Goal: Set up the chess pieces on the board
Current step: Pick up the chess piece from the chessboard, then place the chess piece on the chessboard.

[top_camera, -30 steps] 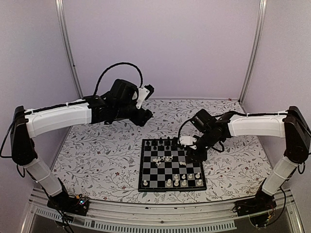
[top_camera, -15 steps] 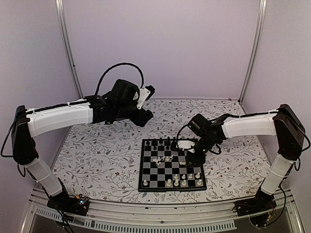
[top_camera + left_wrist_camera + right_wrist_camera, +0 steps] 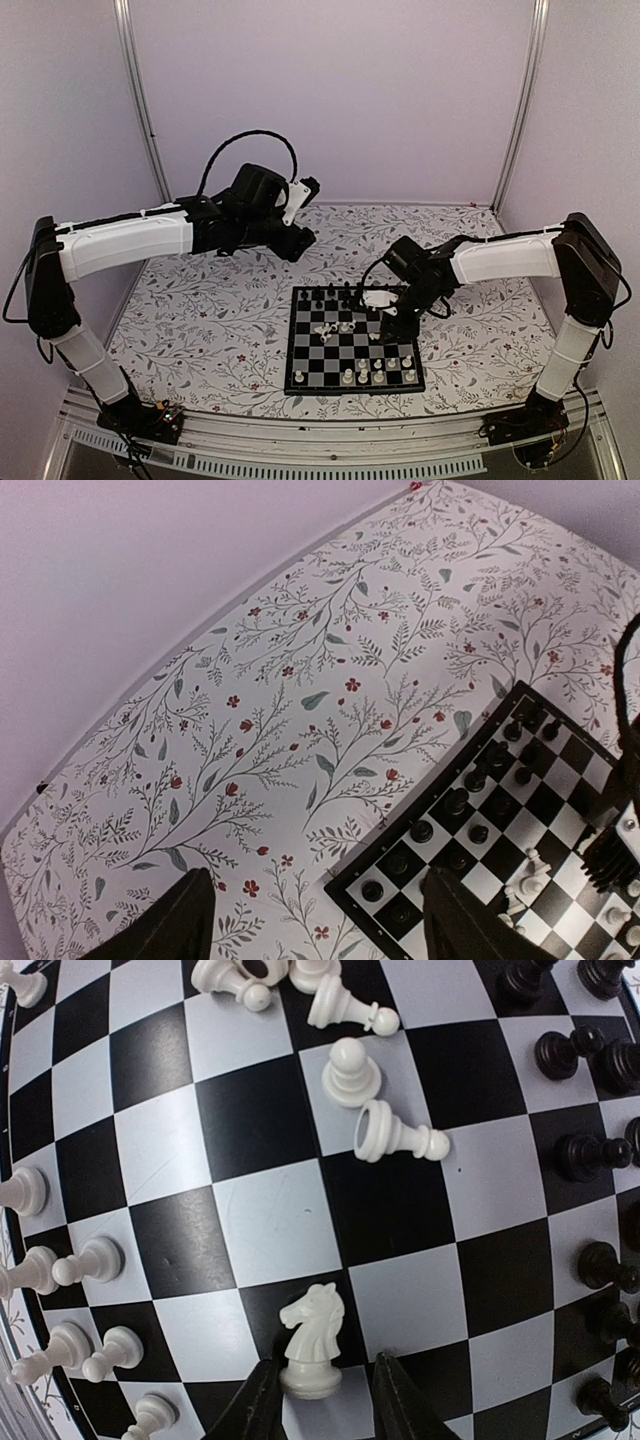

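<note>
Both arms, the left arm (image 3: 120, 245) and the right arm (image 3: 510, 258), wear a long white shell between bulky black joints, with a black shoulder block and a white lower link. A black cable (image 3: 250, 135) loops high above the left wrist — a thinner one curls by the right. The left pincer (image 3: 318, 880) has dark, tapering fingers (image 3: 190, 925); the right pincer (image 3: 325, 1380) is black too.

Black-and-white checkered board (image 3: 270, 1225), cream and black chess pieces (image 3: 350, 1070), red-and-green floral tablecloth (image 3: 300, 700)
</note>
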You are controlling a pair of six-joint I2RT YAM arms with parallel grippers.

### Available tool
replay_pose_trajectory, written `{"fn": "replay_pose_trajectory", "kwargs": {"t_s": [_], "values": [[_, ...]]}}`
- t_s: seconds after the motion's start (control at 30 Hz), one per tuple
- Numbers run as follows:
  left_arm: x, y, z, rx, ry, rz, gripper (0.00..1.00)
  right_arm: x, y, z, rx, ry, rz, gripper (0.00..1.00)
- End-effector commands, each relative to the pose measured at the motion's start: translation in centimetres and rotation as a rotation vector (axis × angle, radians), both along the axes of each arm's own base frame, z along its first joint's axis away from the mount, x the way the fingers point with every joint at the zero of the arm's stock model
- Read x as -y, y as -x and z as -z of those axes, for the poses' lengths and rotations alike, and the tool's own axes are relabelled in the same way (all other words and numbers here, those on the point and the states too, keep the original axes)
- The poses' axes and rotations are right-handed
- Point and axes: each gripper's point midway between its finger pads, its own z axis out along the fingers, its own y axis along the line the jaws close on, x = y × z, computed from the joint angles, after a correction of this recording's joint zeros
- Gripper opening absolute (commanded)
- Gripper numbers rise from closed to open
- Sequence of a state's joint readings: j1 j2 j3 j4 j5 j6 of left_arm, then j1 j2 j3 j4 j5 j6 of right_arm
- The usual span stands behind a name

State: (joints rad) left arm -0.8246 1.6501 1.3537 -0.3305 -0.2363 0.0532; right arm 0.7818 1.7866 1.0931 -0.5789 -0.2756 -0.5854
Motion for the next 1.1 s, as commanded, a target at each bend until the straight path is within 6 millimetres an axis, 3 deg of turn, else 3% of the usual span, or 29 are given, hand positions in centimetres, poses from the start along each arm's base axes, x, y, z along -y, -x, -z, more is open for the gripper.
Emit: {"fn": "replay_pose_trajectory", "kwargs": {"t_s": [0.0, 0.2, 0.37, 0.53, 0.73, 0.9, 1.07], "values": [[0.5, -0.1, -0.1, -0.001, -0.006, 0.011, 0.73, -0.7, 0.1, 0.2, -0.020, -0.005, -0.004, 0.29], [0.7, 0.0, 0.0, -0.008, -0.003, 0.017, 0.73, -0.7, 0.1, -0.1, -0.011, -0.011, -0.008, 0.14], [1.1, 0.1, 0.2, -0.039, 0.043, 0.006, 0.74, -0.7, 0.2, -2.5, 0.025, -0.064, -0.016, 0.11], [2.4, 0.3, -1.1, -0.186, 0.281, -0.056, 0.73, -0.8, 0.1, -6.6, 0.111, -0.171, -0.019, 0.11], [4.9, 2.3, -1.3, -0.469, 0.753, -0.009, 0.64, -0.8, -1.2, -12.4, 0.302, -0.306, -0.006, 0.11], [7.7, 4.6, -0.9, -0.660, 0.957, 0.097, 0.60, -0.8, -2.2, -14.5, 0.396, -0.346, 0.008, 0.10], [10.2, 6.4, 0.0, -0.744, 0.981, 0.166, 0.59, -1.3, -2.9, -15.0, 0.415, -0.360, 0.023, 0.10]]}}
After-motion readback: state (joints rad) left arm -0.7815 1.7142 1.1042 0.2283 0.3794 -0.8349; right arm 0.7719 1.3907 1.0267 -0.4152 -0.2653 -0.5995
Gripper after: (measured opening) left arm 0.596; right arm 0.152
